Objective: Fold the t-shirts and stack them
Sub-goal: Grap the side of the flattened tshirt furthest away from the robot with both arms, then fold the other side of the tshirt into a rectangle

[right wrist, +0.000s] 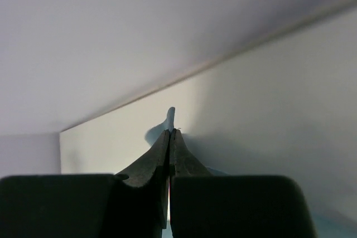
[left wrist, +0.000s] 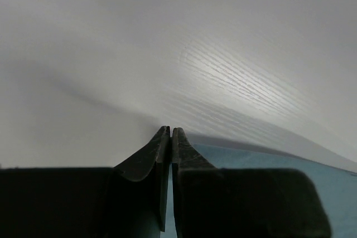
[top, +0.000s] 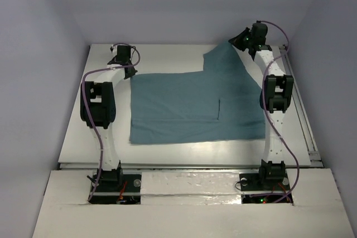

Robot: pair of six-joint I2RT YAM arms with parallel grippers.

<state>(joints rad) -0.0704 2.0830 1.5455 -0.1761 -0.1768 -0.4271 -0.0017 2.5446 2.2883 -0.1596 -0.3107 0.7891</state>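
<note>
A plain teal t-shirt (top: 189, 104) lies spread flat over the middle of the white table (top: 78, 126). My right gripper (top: 241, 42) is at its far right corner and has pulled that corner up into a peak. In the right wrist view the gripper (right wrist: 169, 132) is shut, and a tip of the t-shirt (right wrist: 171, 116) pokes out past the fingertips. My left gripper (top: 124, 62) sits low at the far left corner. In its wrist view the gripper (left wrist: 169, 129) is shut, teal shows in the slit between the fingers, and the t-shirt (left wrist: 268, 160) runs off to the right.
Pale walls close in the table at the back and on both sides. A metal rail (top: 304, 110) runs along the table's right edge. Both arm bases (top: 111, 179) (top: 270, 176) are bolted at the near edge, well in front of the shirt's near side.
</note>
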